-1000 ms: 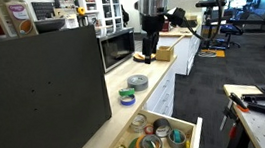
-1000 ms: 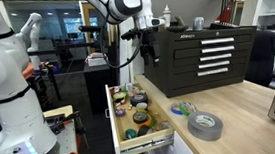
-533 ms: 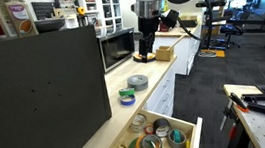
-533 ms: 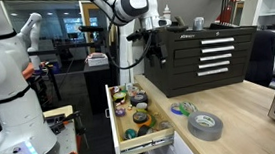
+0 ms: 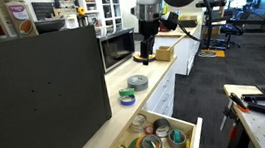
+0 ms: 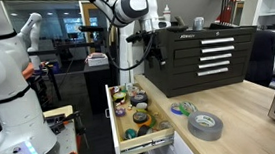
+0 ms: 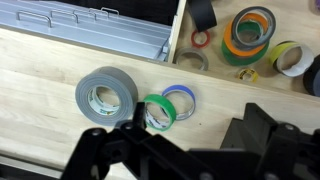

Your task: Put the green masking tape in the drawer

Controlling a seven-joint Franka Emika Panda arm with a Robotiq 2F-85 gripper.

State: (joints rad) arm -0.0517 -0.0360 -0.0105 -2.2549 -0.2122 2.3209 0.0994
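Green masking tape (image 7: 161, 98) — beside grey roll (image 7: 120, 82)

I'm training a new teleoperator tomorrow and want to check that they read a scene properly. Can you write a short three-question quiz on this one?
1. True or false: the green masking tape lies in the drawer.
2. On the counter lie the green masking tape, the blue roll and the grey roll. Which is the largest? A green, B blue, C grey.
3. Fill in: the gripper hangs above the counter, its jaws ___ and holding nothing.

Key: 1 false, it lies on the counter; 2 C; 3 open.
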